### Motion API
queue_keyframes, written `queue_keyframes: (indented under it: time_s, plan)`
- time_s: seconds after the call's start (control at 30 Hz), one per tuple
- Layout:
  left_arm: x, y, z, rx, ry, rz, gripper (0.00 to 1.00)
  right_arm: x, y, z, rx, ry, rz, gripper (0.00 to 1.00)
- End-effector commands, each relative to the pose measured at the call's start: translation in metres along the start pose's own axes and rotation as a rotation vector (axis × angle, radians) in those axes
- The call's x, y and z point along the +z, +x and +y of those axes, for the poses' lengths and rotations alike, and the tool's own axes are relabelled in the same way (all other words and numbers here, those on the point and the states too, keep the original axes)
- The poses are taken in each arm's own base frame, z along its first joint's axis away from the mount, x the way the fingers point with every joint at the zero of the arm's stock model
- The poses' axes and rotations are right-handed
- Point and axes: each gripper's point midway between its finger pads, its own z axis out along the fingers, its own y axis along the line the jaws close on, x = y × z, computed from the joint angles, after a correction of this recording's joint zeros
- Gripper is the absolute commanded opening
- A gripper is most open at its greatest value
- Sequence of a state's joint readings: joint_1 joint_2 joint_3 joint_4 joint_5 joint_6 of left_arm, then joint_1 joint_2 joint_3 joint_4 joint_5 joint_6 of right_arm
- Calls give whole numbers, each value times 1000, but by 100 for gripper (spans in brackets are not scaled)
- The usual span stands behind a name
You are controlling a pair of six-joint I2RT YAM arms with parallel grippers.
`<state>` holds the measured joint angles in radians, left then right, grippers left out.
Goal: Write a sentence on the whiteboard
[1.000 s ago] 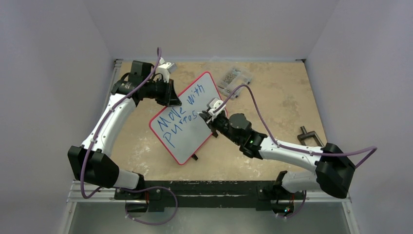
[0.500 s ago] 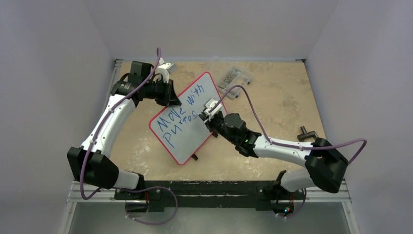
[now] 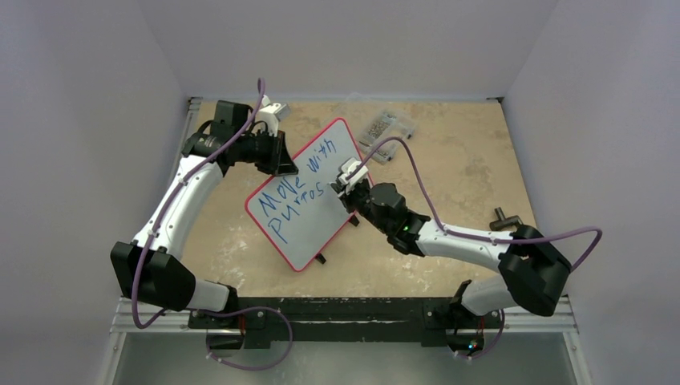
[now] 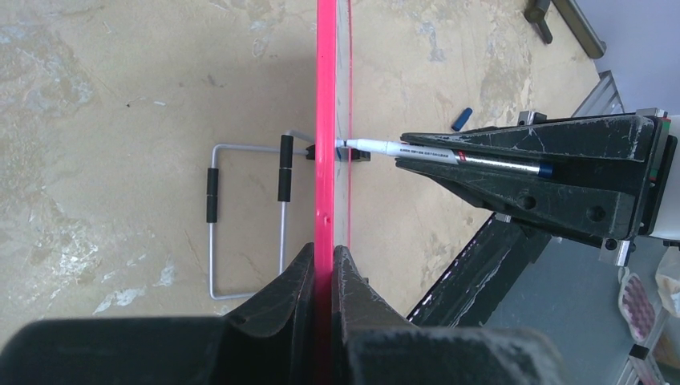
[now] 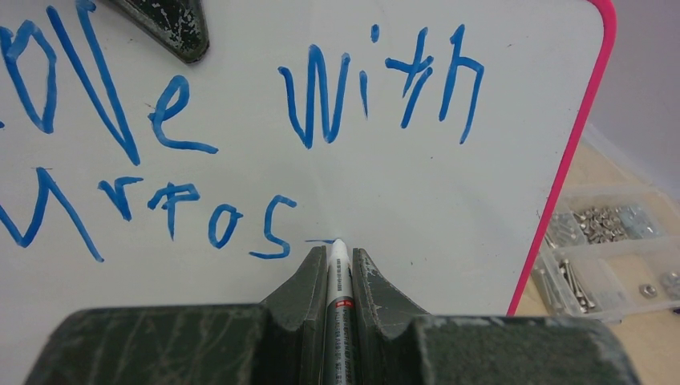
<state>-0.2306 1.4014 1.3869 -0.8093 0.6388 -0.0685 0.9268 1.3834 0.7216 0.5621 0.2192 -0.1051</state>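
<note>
The whiteboard [image 3: 309,241], white with a thin red rim, stands tilted on the table. Its blue sentence [image 3: 303,186] reads roughly "Move with" over "purpos". My left gripper [image 3: 285,164] is shut on the board's upper left edge; in the left wrist view the jaws [image 4: 323,250] pinch the red rim [image 4: 325,120]. My right gripper [image 5: 338,253] is shut on a white marker [image 5: 338,277]. The marker's tip touches the board [image 5: 449,200] just right of the last "s", at the end of a short blue dash. The written words [image 5: 321,96] lie above and to the left of the tip.
A clear plastic box of screws [image 3: 387,130] lies behind the board, also in the right wrist view as the box [image 5: 609,249]. A black clamp [image 3: 507,218] sits at the right table edge. A wire stand [image 4: 248,216] props the board; a blue cap [image 4: 462,119] lies nearby.
My right arm's elbow has swung left and the marker tip has shifted slightly along the board past the "s". The left gripper and the board have not moved.
</note>
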Motion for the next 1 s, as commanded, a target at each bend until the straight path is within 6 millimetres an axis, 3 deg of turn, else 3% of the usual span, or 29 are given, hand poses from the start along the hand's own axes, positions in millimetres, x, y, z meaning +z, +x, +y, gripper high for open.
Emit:
queue_keyframes:
  time_s: [0.0, 0.3, 0.97]
  plan:
    - [-7, -14, -1, 57, -20, -60, 0, 9, -34, -10, 20, 39, -88, 0]
    - [-7, -13, -1, 57, -22, -59, 0, 13, -46, -7, 20, 17, -111, 0]
    - [-7, -14, 0, 57, -28, -62, 0, -1, -16, 12, 46, -84, -68, 0]
